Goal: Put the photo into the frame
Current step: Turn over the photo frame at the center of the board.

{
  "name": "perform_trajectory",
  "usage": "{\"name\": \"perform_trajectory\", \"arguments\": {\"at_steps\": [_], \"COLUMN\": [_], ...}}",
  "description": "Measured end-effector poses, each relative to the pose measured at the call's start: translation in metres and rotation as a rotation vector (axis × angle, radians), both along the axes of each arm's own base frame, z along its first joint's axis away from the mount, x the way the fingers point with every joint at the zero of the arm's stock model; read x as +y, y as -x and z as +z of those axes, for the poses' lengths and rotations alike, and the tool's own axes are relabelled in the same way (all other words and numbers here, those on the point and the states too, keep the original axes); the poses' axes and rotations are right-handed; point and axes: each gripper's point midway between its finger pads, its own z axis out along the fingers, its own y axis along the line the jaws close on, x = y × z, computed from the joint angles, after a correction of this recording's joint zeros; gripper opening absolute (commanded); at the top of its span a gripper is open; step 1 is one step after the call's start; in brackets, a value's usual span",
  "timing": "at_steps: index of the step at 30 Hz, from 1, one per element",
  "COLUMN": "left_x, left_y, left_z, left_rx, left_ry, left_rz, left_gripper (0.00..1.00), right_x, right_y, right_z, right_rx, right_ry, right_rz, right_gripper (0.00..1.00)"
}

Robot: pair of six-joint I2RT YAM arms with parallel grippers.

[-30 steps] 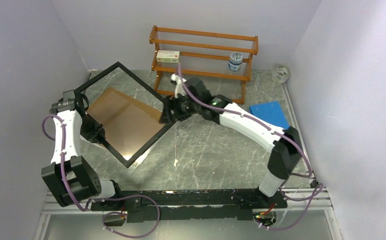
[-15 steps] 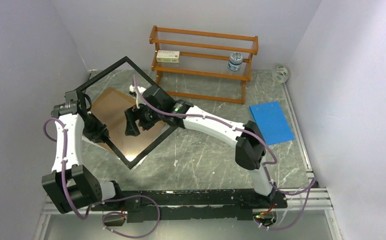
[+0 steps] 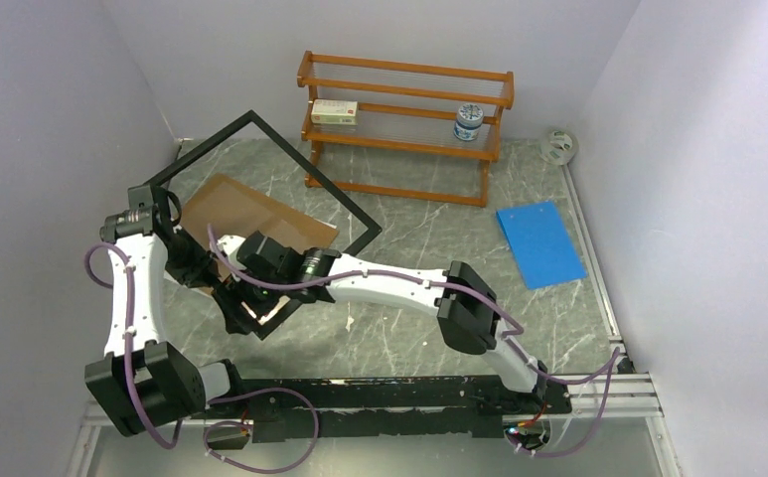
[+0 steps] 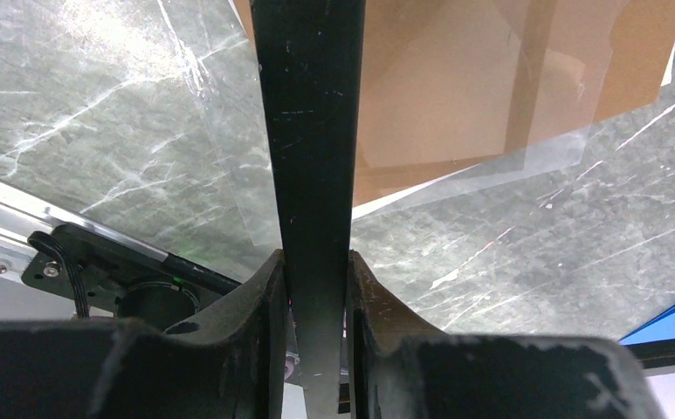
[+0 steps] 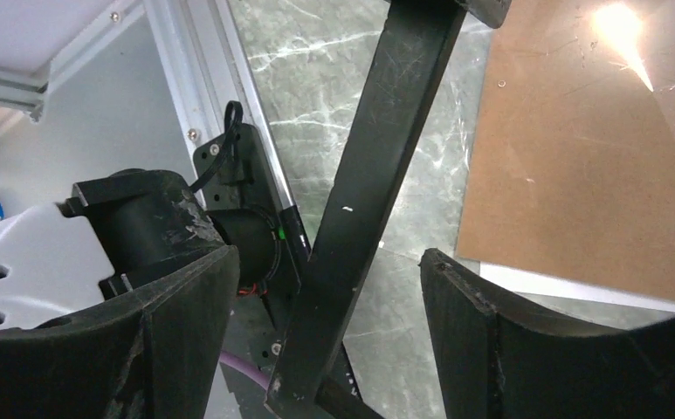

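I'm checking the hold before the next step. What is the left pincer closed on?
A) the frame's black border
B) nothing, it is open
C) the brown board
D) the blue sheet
A: in the left wrist view, the left pincer has both its fingers pressed against the black border of the frame, which runs up between them.
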Motion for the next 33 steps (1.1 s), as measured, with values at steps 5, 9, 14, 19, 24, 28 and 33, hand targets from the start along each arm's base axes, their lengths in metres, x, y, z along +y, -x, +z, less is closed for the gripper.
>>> {"name": "perform_trajectory", "arguments": {"at_steps": [5, 9, 14, 19, 24, 28, 33], "left_x": [-0.001, -0.001, -0.002, -0.004, -0.008, -0.008, -0.007], "left_y": [0.004, 0.008, 0.009, 0.008, 0.006, 0.003, 0.0], "left_z": [0.005, 0.008, 0.012, 0.016, 0.025, 0.026, 0.028], "left_rx": [-0.016, -0.023, -0.042, -0.066, -0.122, -0.14, -0.155], "left_ry": [-0.006, -0.014, -0.019, -0.013, -0.01, -0.01, -0.015], "left_rz": [-0.002, -0.001, 0.002, -0.001, -0.019, -0.026, -0.035], "left_gripper": [0.02, 0.02, 0.21, 0.53, 0.7, 0.79, 0.86], "right_x": [0.002, 0.003, 0.005, 0.002, -0.017, -0.026, -0.031], "right_y": [0.0, -0.003, 0.0, -0.001, 0.005, 0.003, 0.001], "right_z": [-0.01, -0.011, -0.009, -0.007, -0.014, -0.007, 0.023], "right_rx": [-0.001, 0.006, 0.024, 0.026, 0.046, 0.044, 0.011], "right_ry": [0.017, 0.018, 0.019, 0.013, 0.045, 0.045, -0.01], "right_rz": [-0.007, -0.03, -0.054, -0.063, -0.071, -0.089, -0.099], "right_gripper": [0.62, 0.35, 0.19, 0.12, 0.09, 0.09, 0.09]}}
